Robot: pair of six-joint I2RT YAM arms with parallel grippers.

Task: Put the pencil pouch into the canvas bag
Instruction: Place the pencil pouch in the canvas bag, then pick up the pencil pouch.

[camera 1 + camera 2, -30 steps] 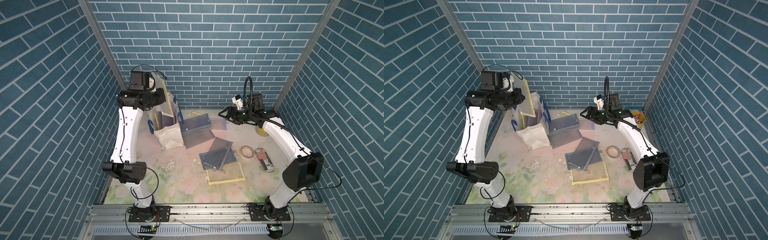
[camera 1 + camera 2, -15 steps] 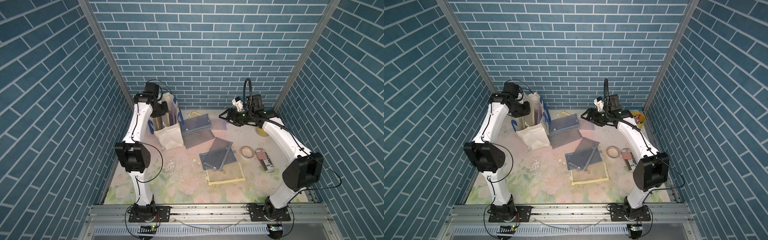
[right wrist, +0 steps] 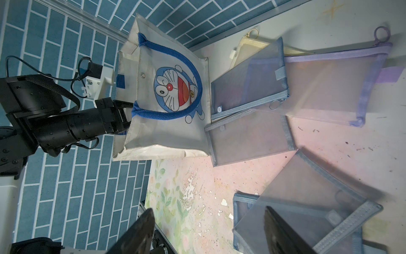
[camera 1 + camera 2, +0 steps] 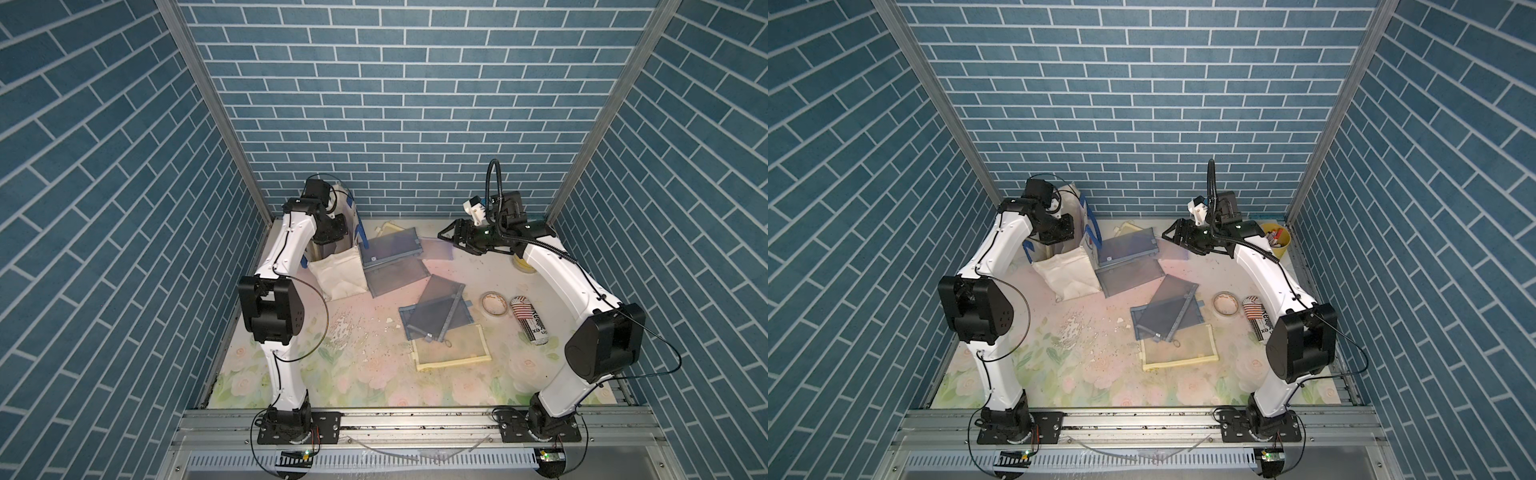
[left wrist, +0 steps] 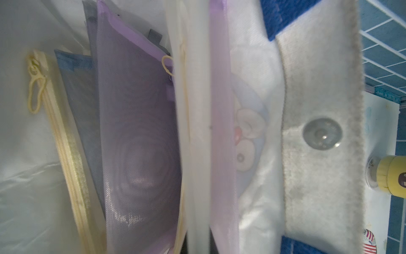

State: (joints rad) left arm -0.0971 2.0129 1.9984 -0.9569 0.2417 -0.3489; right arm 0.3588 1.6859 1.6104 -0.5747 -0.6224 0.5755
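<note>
The off-white canvas bag (image 4: 338, 274) with blue strap handles stands at the back left, seen also from the right wrist (image 3: 167, 132). My left gripper (image 5: 198, 246) reaches down into its mouth, shut on a cream pencil pouch (image 5: 197, 132) seen edge-on. In both top views its fingers are hidden inside the bag. A lilac mesh pouch (image 5: 136, 132) and other pouches stand in the bag beside it. My right gripper (image 4: 446, 239) hovers open and empty at the back right, above a lilac pouch (image 3: 329, 88) on the table.
Several blue-grey mesh pouches (image 4: 395, 276) (image 4: 436, 309) and a cream-edged one (image 4: 451, 353) lie mid-table. A tape roll (image 4: 493, 304) and a striped can (image 4: 528, 320) lie to the right. A yellow bucket (image 4: 1277, 243) stands in the back right corner. Brick-pattern walls enclose three sides.
My left arm came down from high above the bag, carrying the cream pouch into the bag's mouth. The right arm stayed where it was.
</note>
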